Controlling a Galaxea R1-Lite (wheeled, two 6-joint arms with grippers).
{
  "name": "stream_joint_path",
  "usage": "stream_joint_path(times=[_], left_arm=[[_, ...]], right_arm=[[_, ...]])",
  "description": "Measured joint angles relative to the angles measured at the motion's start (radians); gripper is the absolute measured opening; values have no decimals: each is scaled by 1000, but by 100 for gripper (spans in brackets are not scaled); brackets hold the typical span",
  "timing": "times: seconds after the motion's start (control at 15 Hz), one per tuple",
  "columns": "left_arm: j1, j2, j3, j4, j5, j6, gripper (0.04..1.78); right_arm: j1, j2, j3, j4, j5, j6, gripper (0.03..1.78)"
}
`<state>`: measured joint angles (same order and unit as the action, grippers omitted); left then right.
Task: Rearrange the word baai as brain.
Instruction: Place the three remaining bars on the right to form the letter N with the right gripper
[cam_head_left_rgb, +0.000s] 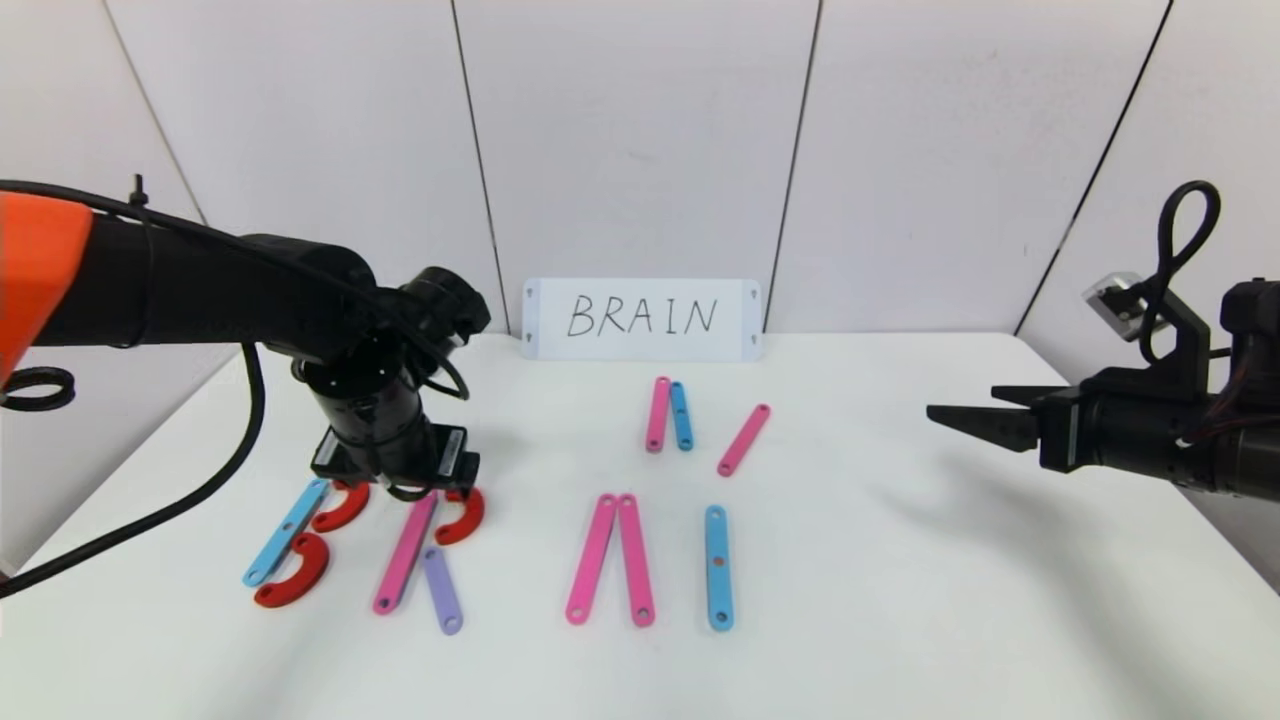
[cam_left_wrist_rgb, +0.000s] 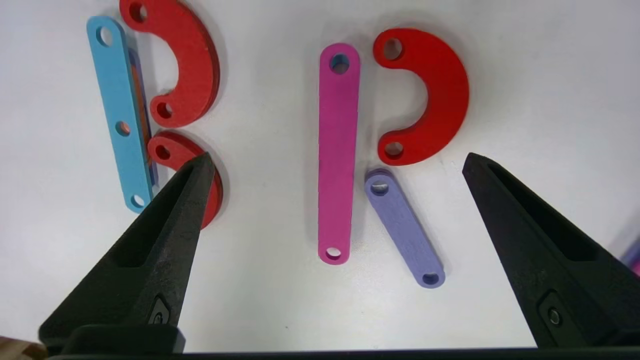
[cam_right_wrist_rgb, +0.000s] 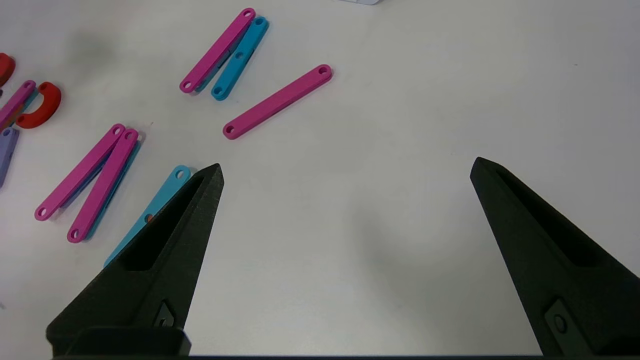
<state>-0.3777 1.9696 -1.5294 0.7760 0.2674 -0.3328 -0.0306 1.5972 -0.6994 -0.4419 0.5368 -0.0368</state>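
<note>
Your left gripper hangs above the tabletop with its fingers spread wide and released, grasping nothing. Below them lies the R: a pink bar, a red curve just beside its top end, and a purple bar slanting off from the curve's lower end. Beside it lies the B: a light blue bar with two red curves stacked along one side, the lower partly hidden behind one finger.

In the head view, these two letters occupy the tabletop at about 8 o'clock. Toward 6 o'clock, two pink bars meet at the top as an unfinished A, with a blue bar standing as the I just beside them. Farther back, toward 12 o'clock, a pink and blue pair and a loose slanted pink bar lie near each other, in front of the white card reading BRAIN.

Your right gripper hovers at 3 o'clock, well apart from every piece, fingers likewise released and empty.
</note>
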Motion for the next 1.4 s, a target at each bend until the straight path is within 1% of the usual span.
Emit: stream_joint_path(times=[0.33, 0.53, 0.73, 0.93, 1.0, 1.07, 1.2, 1.27, 1.33, 1.4], left_arm=[[19, -30, -122, 0, -168, 69, 174], [59, -54, -178, 0, -281, 173, 174], [82, -83, -238, 7, -349, 225, 174], [103, -136, -262, 10, -396, 228, 174], [114, -151, -268, 11, -403, 228, 174], [128, -165, -271, 12, -409, 227, 174], [172, -199, -268, 13, -450, 228, 174], [199, -216, -263, 13, -485, 230, 174], [222, -229, -263, 8, -505, 239, 174], [243, -241, -263, 1, -512, 253, 174]], right_arm=[[1, 0, 0, 0, 0, -1, 173], [5, -5, 5, 1, 1, -1, 173], [4, -22, -5, 3, -2, 4, 173], [16, -37, -39, 32, -11, 4, 173], [21, -41, -58, 54, -13, 4, 173], [27, -49, -87, 99, -18, 5, 173], [42, -61, -176, 223, -39, 6, 173], [55, -65, -229, 294, -60, 7, 173], [79, -67, -282, 366, -92, 7, 173], [117, -65, -337, 437, -138, 10, 173]])
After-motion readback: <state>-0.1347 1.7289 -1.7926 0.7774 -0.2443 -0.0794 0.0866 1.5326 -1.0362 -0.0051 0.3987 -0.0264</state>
